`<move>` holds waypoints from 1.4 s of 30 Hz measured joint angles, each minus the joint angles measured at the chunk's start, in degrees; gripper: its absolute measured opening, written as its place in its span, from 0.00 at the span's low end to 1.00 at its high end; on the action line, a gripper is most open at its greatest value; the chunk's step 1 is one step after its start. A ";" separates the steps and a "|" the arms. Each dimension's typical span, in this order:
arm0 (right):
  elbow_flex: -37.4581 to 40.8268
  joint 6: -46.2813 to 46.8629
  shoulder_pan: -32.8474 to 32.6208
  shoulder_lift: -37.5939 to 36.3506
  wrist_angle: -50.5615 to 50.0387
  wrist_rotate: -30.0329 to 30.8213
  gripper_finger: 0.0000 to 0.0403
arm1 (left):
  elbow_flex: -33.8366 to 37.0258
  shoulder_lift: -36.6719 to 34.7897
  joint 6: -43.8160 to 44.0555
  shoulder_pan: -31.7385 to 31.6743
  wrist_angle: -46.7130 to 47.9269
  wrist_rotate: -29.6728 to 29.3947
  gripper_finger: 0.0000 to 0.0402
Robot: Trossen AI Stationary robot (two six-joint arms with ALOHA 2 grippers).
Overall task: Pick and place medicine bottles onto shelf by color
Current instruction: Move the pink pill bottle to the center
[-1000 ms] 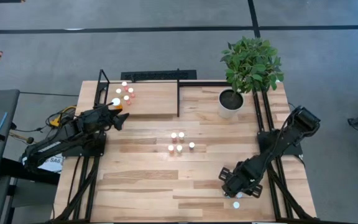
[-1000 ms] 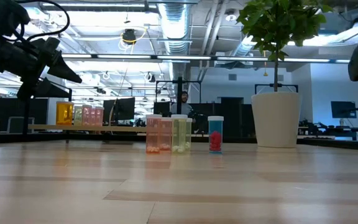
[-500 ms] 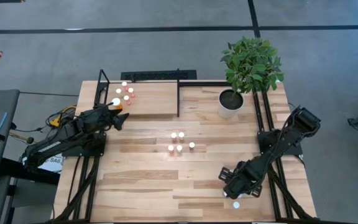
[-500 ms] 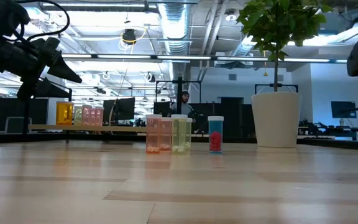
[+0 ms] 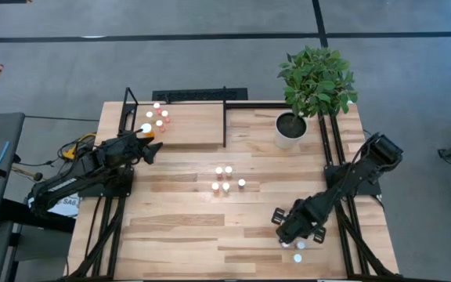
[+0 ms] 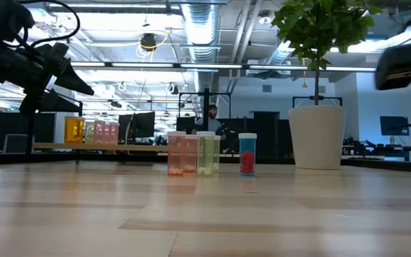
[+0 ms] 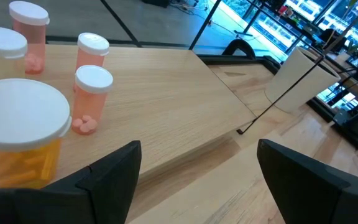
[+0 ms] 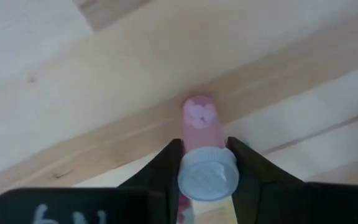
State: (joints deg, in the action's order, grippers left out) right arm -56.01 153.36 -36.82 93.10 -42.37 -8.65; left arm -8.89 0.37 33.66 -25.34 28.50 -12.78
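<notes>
My right gripper (image 5: 286,237) is near the table's front right, shut on a pink medicine bottle (image 8: 198,124) with a white cap (image 8: 207,175). Two more white-capped bottles (image 5: 297,251) stand beside it. Several bottles (image 5: 225,181) stand on their bases mid-table, shown as orange, yellowish and blue in the low view (image 6: 204,153). The shelf (image 5: 194,125) at the far left carries several bottles (image 5: 159,117). My left gripper (image 5: 150,149) hovers open at the shelf's near left edge, beside a wide yellow bottle (image 7: 18,137), with nothing between its fingers. My right gripper pinches the pink bottle between its two fingers (image 8: 166,163), at the bottle's top just below the white cap (image 8: 191,149). The fingers come from above, pointing down. The bottle stands along the fingers, cap up; I cannot tell whether its base is still on the table.
A white pot with a green plant (image 5: 291,129) stands at the far right, next to the black frame bars (image 5: 225,117). Bare planks lie between the middle bottles and the table's near edge (image 5: 194,258). Black frame bars run along the right edge (image 5: 343,180).
My right gripper has shut on the pink bottle and shifted a little toward the table's left and far edge. The left arm has kept still.
</notes>
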 joint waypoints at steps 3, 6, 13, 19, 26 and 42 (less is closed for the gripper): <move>-0.39 -5.50 3.11 0.00 -0.22 -0.54 0.33 | 0.01 0.01 -0.01 0.00 -0.01 0.00 0.77; -1.57 -11.00 6.56 -0.01 -0.43 -0.56 0.34 | 0.00 -0.01 -0.01 0.02 0.01 -0.01 0.77; -4.24 -23.26 13.90 -0.02 -0.61 -0.81 0.31 | 0.01 -0.01 -0.01 0.00 0.00 -0.01 0.77; -8.15 -30.69 17.95 2.97 -3.28 -1.00 0.31 | -0.01 -0.01 0.00 0.01 0.01 -0.02 0.77; -21.29 -41.65 20.64 13.87 -12.03 -2.12 0.31 | 0.00 -0.01 0.01 0.00 -0.03 0.00 0.77; -34.88 -56.11 24.69 22.21 -14.97 2.53 0.31 | 0.00 -0.01 0.00 0.01 -0.02 0.00 0.77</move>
State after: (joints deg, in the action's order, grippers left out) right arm -90.89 97.25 -12.13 115.31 -57.34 -6.12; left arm -8.89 0.36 33.66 -25.34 28.48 -12.78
